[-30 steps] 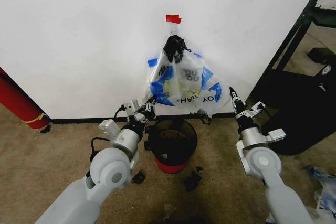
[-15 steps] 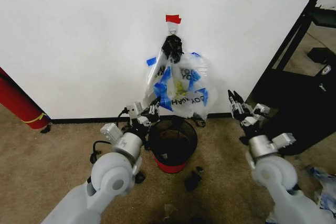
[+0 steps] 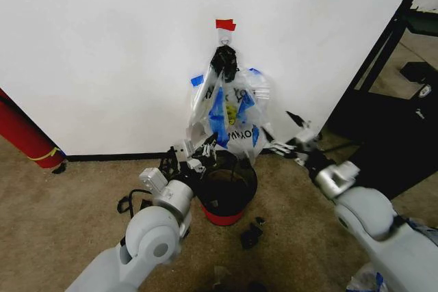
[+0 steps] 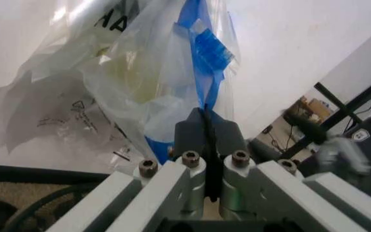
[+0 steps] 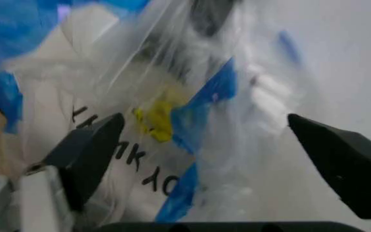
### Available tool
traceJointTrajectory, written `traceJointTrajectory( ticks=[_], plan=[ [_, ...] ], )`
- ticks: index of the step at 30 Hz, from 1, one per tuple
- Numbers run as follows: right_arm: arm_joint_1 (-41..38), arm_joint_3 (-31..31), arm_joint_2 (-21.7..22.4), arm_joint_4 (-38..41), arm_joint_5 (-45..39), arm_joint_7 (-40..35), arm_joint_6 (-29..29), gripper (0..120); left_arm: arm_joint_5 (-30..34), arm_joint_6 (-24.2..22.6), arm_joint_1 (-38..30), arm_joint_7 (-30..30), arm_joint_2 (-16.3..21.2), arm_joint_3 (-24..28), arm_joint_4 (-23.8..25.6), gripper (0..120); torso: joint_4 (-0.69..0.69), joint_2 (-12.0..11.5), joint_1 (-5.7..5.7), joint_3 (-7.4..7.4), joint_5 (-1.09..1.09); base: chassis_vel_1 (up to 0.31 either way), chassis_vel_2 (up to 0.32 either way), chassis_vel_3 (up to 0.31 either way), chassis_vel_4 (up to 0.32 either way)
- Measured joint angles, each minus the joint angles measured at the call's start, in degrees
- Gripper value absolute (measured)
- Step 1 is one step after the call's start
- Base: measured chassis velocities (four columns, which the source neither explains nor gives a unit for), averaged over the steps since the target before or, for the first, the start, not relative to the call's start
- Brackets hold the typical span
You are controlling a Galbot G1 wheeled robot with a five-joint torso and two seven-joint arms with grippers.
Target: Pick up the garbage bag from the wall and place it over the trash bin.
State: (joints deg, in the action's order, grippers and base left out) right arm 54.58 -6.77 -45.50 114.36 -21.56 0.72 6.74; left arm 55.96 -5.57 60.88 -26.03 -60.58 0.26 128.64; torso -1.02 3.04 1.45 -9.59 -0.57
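Two tools are showing, one on each arm. The left tool (image 3: 200, 156) is sitting at the lower left corner of the garbage bag (image 3: 231, 115), its fingers pressed together on a fold of clear and blue plastic, just above the rim of the trash bin (image 3: 226, 184). The right tool (image 3: 289, 135) is pointing in at the bag's lower right side with its fingers spread wide apart, the plastic lying between them in the right wrist view. The bag is hanging with like bags in one bundle from a black knot (image 3: 224, 59) under one strip of red tape (image 3: 225, 24) on the wall (image 3: 109, 52). The one bin is standing on the floor (image 3: 61, 203), directly below; its contents cannot be made out.
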Motion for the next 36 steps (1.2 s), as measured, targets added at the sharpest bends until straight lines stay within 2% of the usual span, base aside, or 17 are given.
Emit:
traceJointTrajectory(
  ticks=[3, 10, 13, 15, 17, 18, 19, 22, 28, 29, 35, 36],
  plan=[
    [-3.98, 3.56, -1.15, -1.93, -4.21, -1.47, 3.19, 100, -0.02, 0.00, -0.02, 0.05, -0.18, 0.02, 0.03, 0, -0.01, 0.00, 0.00, 0.00, 0.00, 0.000, 0.000, 0.000, 0.000],
    [-7.63, 6.05, -4.50, -5.47, -8.87, -2.82, 4.29, 99, 0.08, 0.06, -0.23, 0.37, 0.36, 0.16, -0.02, 0, -0.03, 0.00, 0.00, 0.00, -0.01, 0.000, 0.000, 0.000, 0.000],
    [-10.09, 8.18, -6.53, -7.70, -11.73, -3.38, 5.31, 87, 0.21, 0.16, -0.72, 0.45, 0.11, 0.46, -0.43, 0, -0.02, 0.00, 0.00, 0.00, -0.02, 0.000, 0.000, 0.000, 0.000],
    [-10.62, 8.60, -6.99, -8.25, -12.21, -3.61, 5.68, 85, 0.23, 0.16, -0.78, 0.48, 0.00, 0.50, -0.46, 0, -0.02, 0.00, 0.00, 0.00, -0.01, 0.000, 0.000, 0.000, 0.000],
    [-12.45, 10.15, -8.33, -10.53, -13.04, -4.38, 6.87, 73, 0.34, 0.17, -0.92, 0.51, -0.36, 0.65, -0.52, 0, -0.01, 0.00, 0.00, 0.00, -0.02, 0.000, 0.000, 0.000, 0.000],
    [-12.87, 10.60, -8.57, -11.14, -13.03, -4.63, 7.09, 73, 0.36, 0.17, -0.92, 0.51, -0.36, 0.67, -0.52, 0, -0.01, 0.00, 0.00, 0.00, -0.01, 0.000, 0.000, 0.000, 0.000],
    [-13.49, 11.30, -8.91, -12.08, -12.84, -5.39, 7.79, 67, 0.38, 0.17, -0.91, 0.51, -0.26, 0.70, -0.45, 0, -0.01, 0.00, 0.00, 0.00, -0.01, 0.000, 0.000, 0.000, 0.000],
    [-13.86, 11.51, -9.22, -12.77, -12.29, -6.13, 8.27, 60, 0.40, 0.17, -0.88, 0.51, -0.13, 0.70, -0.34, 0, -0.02, 0.00, 0.00, 0.00, -0.01, 0.000, 0.000, 0.000, 0.000],
    [-15.68, 12.31, -9.98, -14.48, -11.91, -9.04, 10.44, 32, 0.44, 0.15, -0.72, 0.51, -0.47, 0.71, -0.31, 0, -0.02, 0.00, 0.00, 0.00, -0.01, 0.000, 0.000, 0.000, 0.000],
    [-15.68, 12.31, -9.98, -14.48, -11.91, -9.04, 10.44, 32, 0.44, 0.15, -0.72, 0.51, -0.47, 0.71, -0.31, 0, -0.02, 0.00, 0.00, 0.00, -0.01, 0.000, 0.000, 0.000, 0.000],
    [-15.82, 11.84, -10.50, -14.37, -14.98, -10.95, 10.45, 6, 0.45, 0.13, -0.48, 0.51, -0.03, 0.54, -0.25, 0, -0.02, 0.00, 0.00, 0.01, -0.01, 0.000, 0.000, 0.000, 0.000],
    [-15.82, 11.84, -10.50, -14.37, -14.98, -10.95, 10.45, 6, 0.45, 0.13, -0.48, 0.51, -0.03, 0.54, -0.25, 0, -0.02, 0.00, 0.00, 0.01, -0.01, 0.000, 0.000, 0.000, 0.000]
  ],
)
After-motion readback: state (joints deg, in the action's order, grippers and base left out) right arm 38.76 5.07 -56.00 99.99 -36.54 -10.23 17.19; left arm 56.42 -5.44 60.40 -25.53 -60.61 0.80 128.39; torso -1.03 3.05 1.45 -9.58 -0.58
